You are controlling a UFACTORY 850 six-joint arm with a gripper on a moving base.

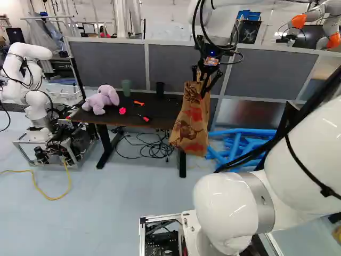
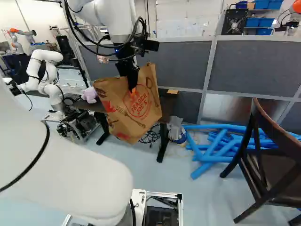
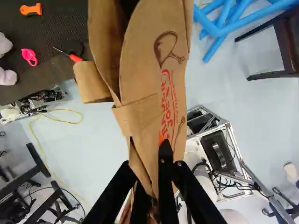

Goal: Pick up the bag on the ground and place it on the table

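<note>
Indoors, dark table [image 1: 160,111] bearing purple plush [image 1: 101,101], grey partition [image 1: 170,64], blue tubes [image 2: 211,158]

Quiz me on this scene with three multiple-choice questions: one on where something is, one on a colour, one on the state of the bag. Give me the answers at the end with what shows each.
1. Where is the plush toy?
A. On the chair
B. On the table
C. Under the table

2. What colour are the piled pipes?
A. Blue
B. Yellow
C. Green

3. What is the state of the paper bag?
A. Lying flat on the floor
B. Folded up on the chair
C. Held up by the pincer

Answers:
1: B, the left base view shows it sitting on the dark tabletop.
2: A, both base views show them blue on the floor.
3: C, it hangs from the pincer, off the floor, in the base views.
</note>
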